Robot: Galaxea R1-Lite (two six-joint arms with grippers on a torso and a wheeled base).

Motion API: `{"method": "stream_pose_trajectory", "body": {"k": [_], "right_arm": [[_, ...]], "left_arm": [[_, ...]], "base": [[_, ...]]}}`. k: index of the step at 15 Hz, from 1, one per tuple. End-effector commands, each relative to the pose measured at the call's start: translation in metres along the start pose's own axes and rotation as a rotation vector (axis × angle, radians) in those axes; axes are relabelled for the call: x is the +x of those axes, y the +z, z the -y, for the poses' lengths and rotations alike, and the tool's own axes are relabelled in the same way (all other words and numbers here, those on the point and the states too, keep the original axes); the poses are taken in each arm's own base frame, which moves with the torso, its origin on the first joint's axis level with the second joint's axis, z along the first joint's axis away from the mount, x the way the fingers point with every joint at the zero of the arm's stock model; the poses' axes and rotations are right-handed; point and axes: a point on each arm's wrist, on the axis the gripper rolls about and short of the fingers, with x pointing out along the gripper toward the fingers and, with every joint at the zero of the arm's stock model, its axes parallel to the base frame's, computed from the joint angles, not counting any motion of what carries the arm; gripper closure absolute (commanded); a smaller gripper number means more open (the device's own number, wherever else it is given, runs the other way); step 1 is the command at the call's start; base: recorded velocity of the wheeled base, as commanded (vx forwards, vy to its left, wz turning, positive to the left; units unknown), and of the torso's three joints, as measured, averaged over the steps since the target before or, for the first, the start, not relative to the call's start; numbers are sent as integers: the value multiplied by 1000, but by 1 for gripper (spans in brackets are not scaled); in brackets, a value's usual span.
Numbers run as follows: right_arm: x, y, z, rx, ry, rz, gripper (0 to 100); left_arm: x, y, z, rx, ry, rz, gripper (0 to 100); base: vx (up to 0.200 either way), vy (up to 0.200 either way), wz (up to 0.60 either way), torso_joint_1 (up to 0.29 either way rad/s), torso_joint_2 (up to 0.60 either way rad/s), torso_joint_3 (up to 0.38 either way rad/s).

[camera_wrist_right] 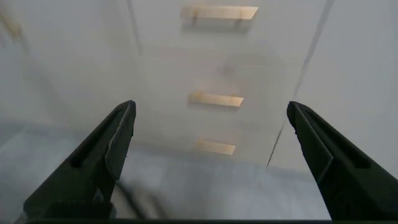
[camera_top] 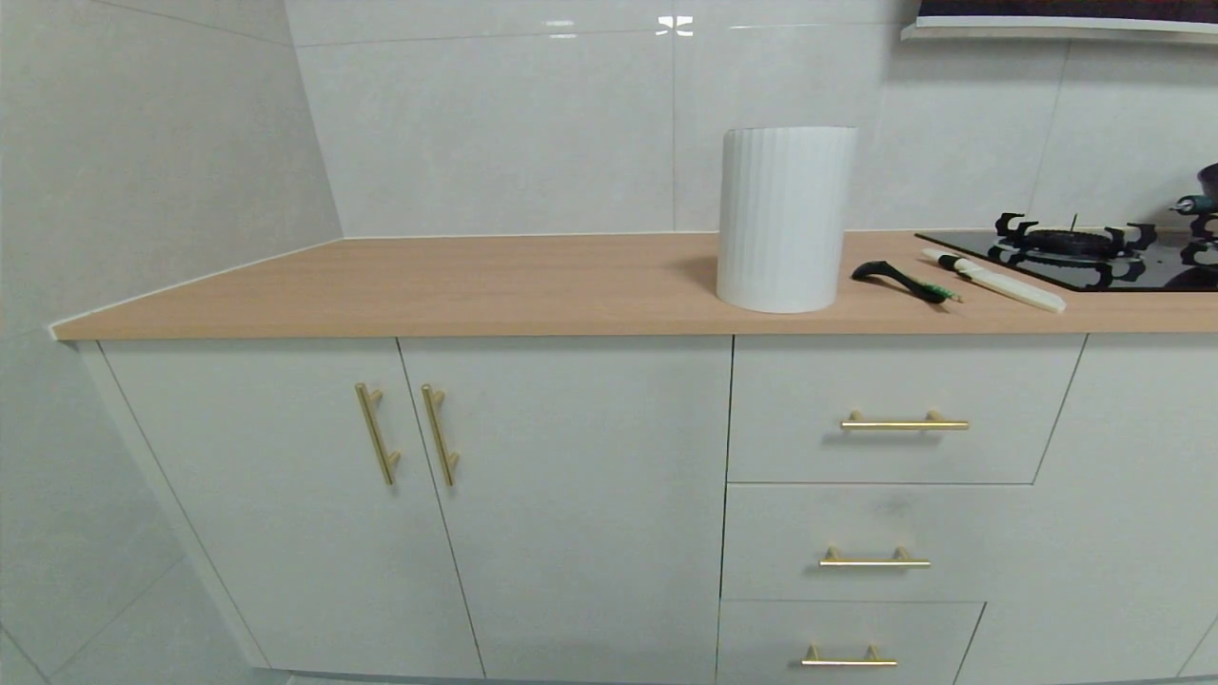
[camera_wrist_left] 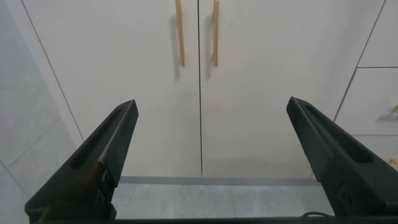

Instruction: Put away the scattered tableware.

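A tall white ribbed container [camera_top: 783, 218] stands upright on the wooden countertop [camera_top: 476, 285]. Just to its right lie a black utensil with a green-tipped handle [camera_top: 902, 282] and a long white utensil [camera_top: 994, 280], side by side near the stove. My left gripper [camera_wrist_left: 210, 112] hangs low in front of the double cabinet doors [camera_wrist_left: 199, 81], open with nothing between its fingers. My right gripper [camera_wrist_right: 211, 115] hangs low facing the stack of drawers [camera_wrist_right: 217, 99], also open and empty.
A black gas hob [camera_top: 1085, 249] with pan supports sits at the countertop's right end. White cabinet doors with gold handles [camera_top: 407, 433] are below on the left, three drawers with gold handles [camera_top: 904, 422] on the right. A tiled wall closes the left side.
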Motion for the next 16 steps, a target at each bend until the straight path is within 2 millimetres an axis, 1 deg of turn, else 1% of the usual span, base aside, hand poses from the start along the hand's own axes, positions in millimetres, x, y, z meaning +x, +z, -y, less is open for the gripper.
{"method": "stream_pose_trajectory", "body": {"k": [1,2,3,4,5,7,8,9,10,12,13,14,16], "right_arm": [[101,40,1,25,83,-390,0],[120,41,1,30,81,-420,0],[146,40,3,30,80,-442,0],[157,39,4,32,77,-454,0],[185,33,5,34,71,-486,0],[213,24,10,47,60,-529,0],[221,21,12,52,55,-539,0],[234,15,16,60,45,-556,0],[254,0,21,70,37,-584,0],[281,-30,24,67,17,-618,0],[290,-41,27,62,-3,-609,0],[294,-51,29,56,-26,-599,0],[309,-63,32,40,-69,-535,0]], "left_arm": [[0,0,0,0,0,0,0],[0,0,0,0,0,0,0],[0,0,0,0,0,0,0],[0,0,0,0,0,0,0],[0,0,0,0,0,0,0],[0,0,0,0,0,0,0],[0,0,0,0,0,0,0],[0,0,0,0,0,0,0],[0,0,0,0,0,0,0],[0,0,0,0,0,0,0],[0,0,0,0,0,0,0],[0,0,0,0,0,0,0],[0,0,0,0,0,0,0]], "base": [[0,0,0,0,0,0],[0,0,0,0,0,0],[0,0,0,0,0,0],[0,0,0,0,0,0],[0,0,0,0,0,0],[0,0,0,0,0,0],[0,0,0,0,0,0],[0,0,0,0,0,0],[0,0,0,0,0,0],[0,0,0,0,0,0],[0,0,0,0,0,0],[0,0,0,0,0,0],[0,0,0,0,0,0]]}}
